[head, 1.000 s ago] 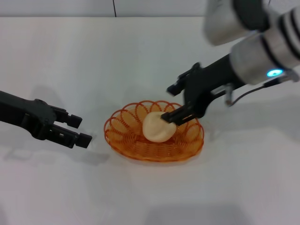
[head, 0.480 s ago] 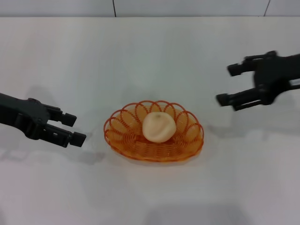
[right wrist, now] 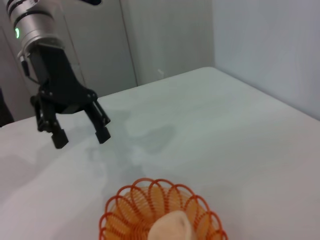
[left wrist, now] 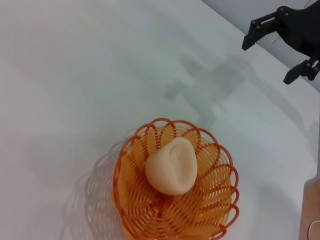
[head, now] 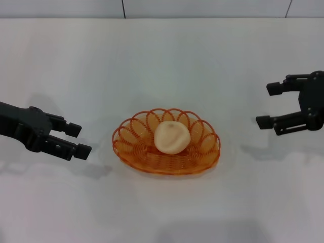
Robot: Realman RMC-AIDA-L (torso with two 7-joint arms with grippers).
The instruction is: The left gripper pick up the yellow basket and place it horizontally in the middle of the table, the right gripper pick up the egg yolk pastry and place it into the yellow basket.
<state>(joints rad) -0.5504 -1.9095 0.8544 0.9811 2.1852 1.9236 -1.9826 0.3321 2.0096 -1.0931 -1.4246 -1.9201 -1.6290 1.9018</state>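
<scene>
The yellow basket [head: 167,148] lies lengthwise across the middle of the white table [head: 162,61]. The egg yolk pastry [head: 171,137] rests inside it. Both also show in the left wrist view, the basket [left wrist: 210,210] and the pastry [left wrist: 171,166], and in the right wrist view, the basket [right wrist: 135,205] and the pastry [right wrist: 170,227]. My left gripper [head: 77,139] is open and empty, to the left of the basket and apart from it. My right gripper [head: 267,105] is open and empty, well to the right of the basket. The left gripper [right wrist: 80,134] also shows in the right wrist view.
The table's far edge meets a grey wall [head: 162,7]. In the right wrist view grey cabinet panels [right wrist: 150,40] stand behind the table. A brown edge [left wrist: 310,210] shows at the table's side in the left wrist view.
My right gripper let go of the pastry, which stays in the basket, and drew back to the right side. My left gripper drifted slightly left.
</scene>
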